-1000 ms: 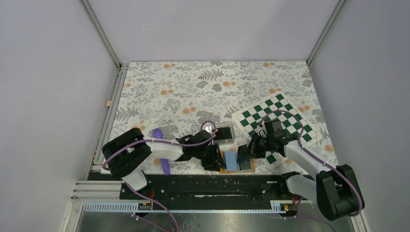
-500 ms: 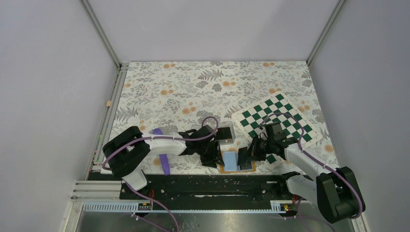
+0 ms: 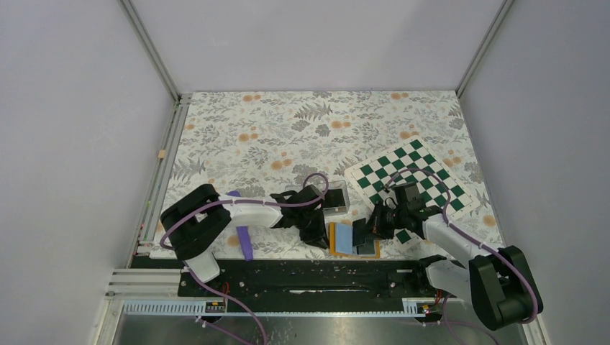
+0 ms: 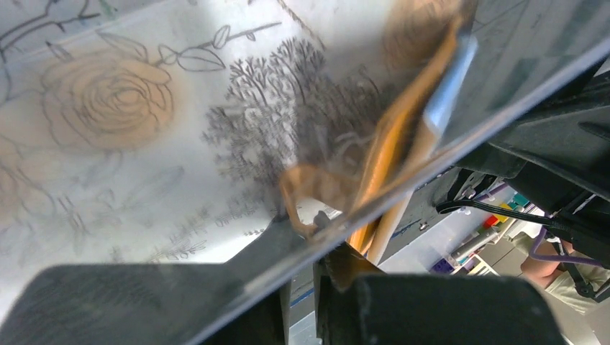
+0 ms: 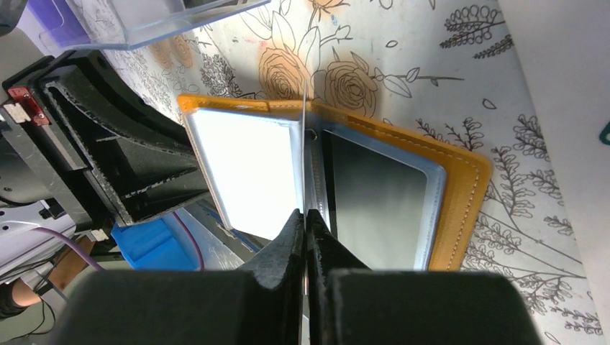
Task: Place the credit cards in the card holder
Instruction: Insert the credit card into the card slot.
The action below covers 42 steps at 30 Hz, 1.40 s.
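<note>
The card holder point(image 3: 333, 237) lies open near the table's front edge, an orange wallet point(image 5: 460, 187) with light blue pockets. A dark credit card point(image 5: 378, 194) sits in its right pocket. My right gripper point(image 5: 306, 215) is shut on another credit card point(image 5: 306, 144). That card shows edge-on, standing upright over the wallet's spine. In the top view the right gripper point(image 3: 368, 228) is over the wallet's right half. My left gripper point(image 3: 316, 231) is at the wallet's left edge. Its fingers point(image 4: 306, 244) are closed on the orange left cover point(image 4: 403, 122), holding it raised.
A clear plastic box point(image 3: 332, 198) with a dark card inside stands just behind the wallet, also in the right wrist view point(image 5: 144, 21). A green-and-white chequered board point(image 3: 424, 169) lies at the right. A purple strip point(image 3: 244, 241) lies by the left arm.
The left gripper has closed on the wallet's cover. The right gripper with its card has shifted slightly over the wallet.
</note>
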Each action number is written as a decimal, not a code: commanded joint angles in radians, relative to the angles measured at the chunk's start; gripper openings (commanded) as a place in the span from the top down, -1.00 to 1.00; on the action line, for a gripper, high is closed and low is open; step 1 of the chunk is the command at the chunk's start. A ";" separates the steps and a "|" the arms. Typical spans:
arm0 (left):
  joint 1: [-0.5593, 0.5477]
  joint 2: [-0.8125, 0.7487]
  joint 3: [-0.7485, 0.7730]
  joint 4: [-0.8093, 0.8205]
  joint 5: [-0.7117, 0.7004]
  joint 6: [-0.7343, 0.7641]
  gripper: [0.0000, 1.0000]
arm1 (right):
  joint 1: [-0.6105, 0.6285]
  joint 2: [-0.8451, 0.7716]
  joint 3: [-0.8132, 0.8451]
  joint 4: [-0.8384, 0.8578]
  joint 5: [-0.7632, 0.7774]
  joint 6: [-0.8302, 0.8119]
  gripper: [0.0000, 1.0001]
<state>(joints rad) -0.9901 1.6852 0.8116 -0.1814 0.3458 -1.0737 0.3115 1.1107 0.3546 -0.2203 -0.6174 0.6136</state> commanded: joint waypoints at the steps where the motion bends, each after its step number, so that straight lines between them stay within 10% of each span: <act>1: -0.004 0.030 0.014 -0.008 -0.027 0.007 1.00 | 0.006 -0.054 0.012 -0.036 -0.022 -0.017 1.00; 11: -0.004 -0.068 0.087 -0.179 -0.119 0.065 0.01 | 0.006 -0.062 0.023 -0.062 -0.018 -0.033 1.00; 42: -0.079 -0.286 0.059 -0.135 -0.304 0.093 -0.46 | 0.006 -0.002 0.037 -0.028 -0.014 -0.016 1.00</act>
<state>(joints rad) -1.0634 1.4319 0.8818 -0.3637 0.0887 -0.9936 0.3115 1.1007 0.3595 -0.2462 -0.6216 0.6144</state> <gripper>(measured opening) 0.711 0.026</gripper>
